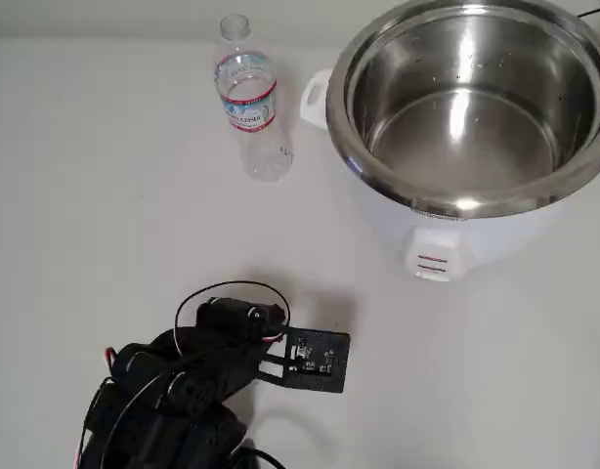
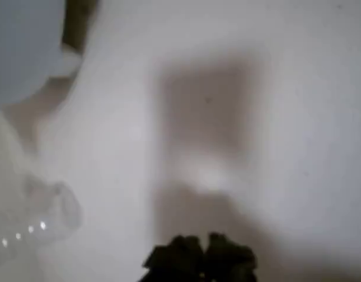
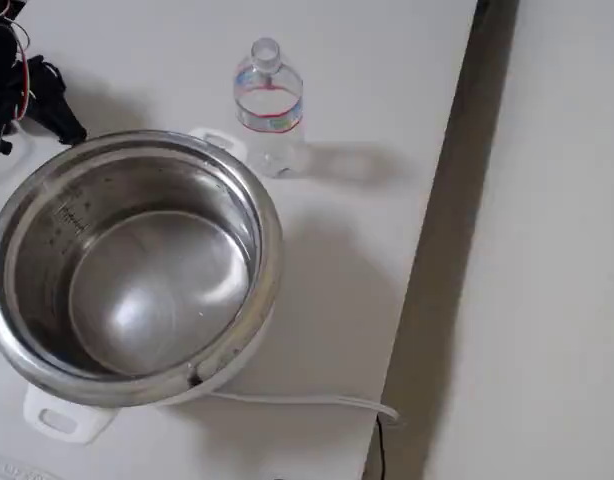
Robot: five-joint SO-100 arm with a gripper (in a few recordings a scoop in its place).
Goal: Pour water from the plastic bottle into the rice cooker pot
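The bottle (image 1: pixel 249 98) stands upright and capless on the white tabletop (image 1: pixel 105 195), just beside the left handle of the cooker (image 1: pixel 432 239) in the overhead view, close but apparently not touching it. I would guess it was put there so that the lift and tilt to the pot (image 1: pixel 476 98) is short. The open neck means it must stay upright until it is over the rim. Whatever water it holds is too clear to make out, so I cannot say how full it is.

The pot sits in the cooker body, wide open and shiny, with what may be a few droplets inside. Its rim stands well above the tabletop, so the bottle will have to be carried up and over it.

The arm is folded low near the bottom of the overhead view, well apart from the bottle, with the claw (image 1: pixel 315 360) pointing down at bare tabletop. From the wrist view its dark tips (image 2: pixel 201 258) look close together and empty, and though the picture is blurred, the claw is fully shut.

Nothing lies between the arm and the bottle. The cooker's handle beside the bottle leaves little room on that side, and a white cord (image 3: pixel 307 402) trails off the cooker toward the tabletop edge, away from the arm's path.
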